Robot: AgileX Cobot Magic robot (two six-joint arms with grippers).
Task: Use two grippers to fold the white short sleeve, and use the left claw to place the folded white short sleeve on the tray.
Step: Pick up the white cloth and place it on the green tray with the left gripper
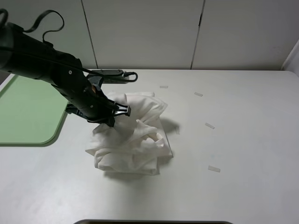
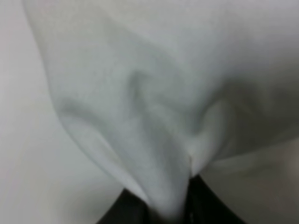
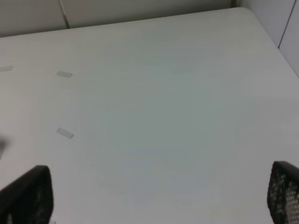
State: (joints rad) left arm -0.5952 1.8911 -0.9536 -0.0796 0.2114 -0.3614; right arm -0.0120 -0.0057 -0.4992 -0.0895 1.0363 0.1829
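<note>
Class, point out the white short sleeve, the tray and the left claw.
white short sleeve point(image 1: 135, 144), exterior high view, bunched middle.
tray point(image 1: 28, 112), exterior high view, bare green floor.
left claw point(image 1: 117, 112), exterior high view, fingertips on cloth.

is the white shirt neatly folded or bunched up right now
Bunched up. The white short sleeve sits in a crumpled heap on the table, one part pinched in the left claw, not yet on the tray.

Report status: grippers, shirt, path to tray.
Left claw shut on white short sleeve, bunched. Right gripper open, empty. Tray left; nothing between.
</note>
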